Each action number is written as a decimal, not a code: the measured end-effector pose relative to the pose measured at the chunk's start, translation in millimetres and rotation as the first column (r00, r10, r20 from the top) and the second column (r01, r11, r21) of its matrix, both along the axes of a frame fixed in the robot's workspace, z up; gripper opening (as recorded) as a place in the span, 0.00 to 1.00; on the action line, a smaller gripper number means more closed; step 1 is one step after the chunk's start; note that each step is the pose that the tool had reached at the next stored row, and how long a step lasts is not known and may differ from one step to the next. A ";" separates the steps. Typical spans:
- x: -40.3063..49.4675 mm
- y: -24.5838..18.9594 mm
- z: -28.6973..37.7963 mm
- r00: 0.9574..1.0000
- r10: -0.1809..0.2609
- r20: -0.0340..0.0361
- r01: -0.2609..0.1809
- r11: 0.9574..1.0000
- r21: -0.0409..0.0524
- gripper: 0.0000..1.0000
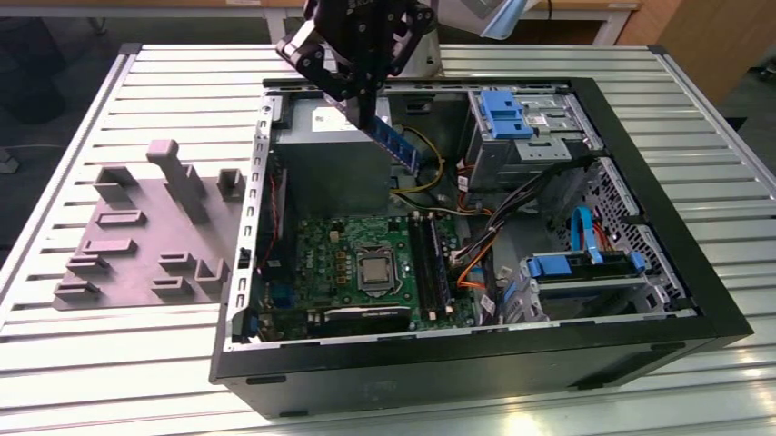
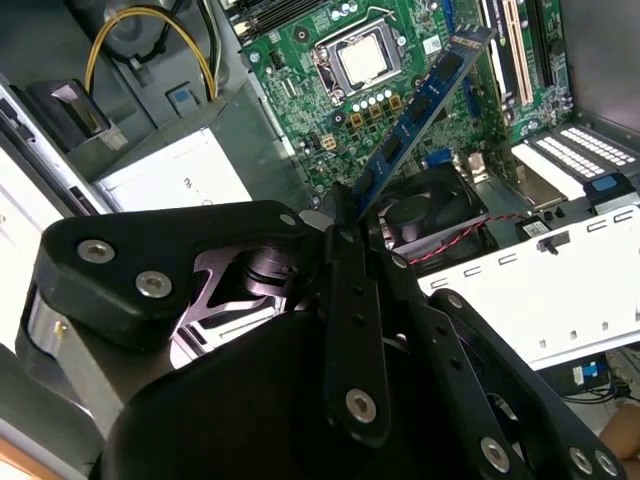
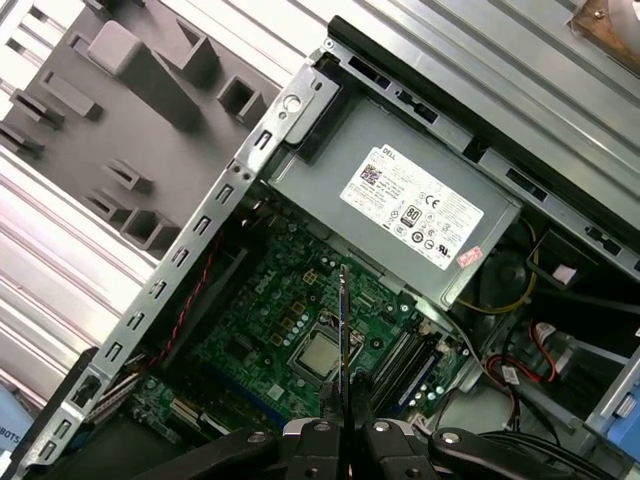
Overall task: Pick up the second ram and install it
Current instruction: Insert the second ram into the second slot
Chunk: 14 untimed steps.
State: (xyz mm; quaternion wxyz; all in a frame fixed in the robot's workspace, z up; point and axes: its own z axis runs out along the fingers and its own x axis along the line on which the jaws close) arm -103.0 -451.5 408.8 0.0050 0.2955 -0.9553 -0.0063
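Note:
The second ram (image 1: 402,145) is a dark blue-green strip with black chips, and my gripper (image 1: 369,114) is shut on its upper end. It hangs tilted in the air above the open computer case, over the power supply (image 1: 318,163) and behind the green motherboard (image 1: 345,245). The long black memory slots (image 1: 428,263) lie lower, at the motherboard's right side in the exterior view. In the second wrist view the ram (image 2: 425,100) sticks out from the gripper (image 2: 347,212). The first wrist view shows the ram (image 3: 343,330) edge-on between the fingers (image 3: 322,428), above the processor socket (image 3: 318,353).
The black case wall (image 1: 485,354) surrounds the work area. Blue-handled drive cages (image 1: 515,113) and loose cables (image 1: 485,263) fill the exterior view's right side of the case. A grey fixture plate (image 1: 134,236) with upright blocks lies on the slatted table (image 1: 73,363) at the exterior view's left.

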 end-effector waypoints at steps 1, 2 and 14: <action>0.0 0.0 0.0 1.000 -0.003 0.000 0.003 1.000 0.000 0.14; 0.0 0.0 0.0 1.000 -0.005 0.000 0.005 1.000 0.000 0.14; 0.0 0.0 -0.1 0.999 -0.038 0.000 0.038 0.999 0.000 0.14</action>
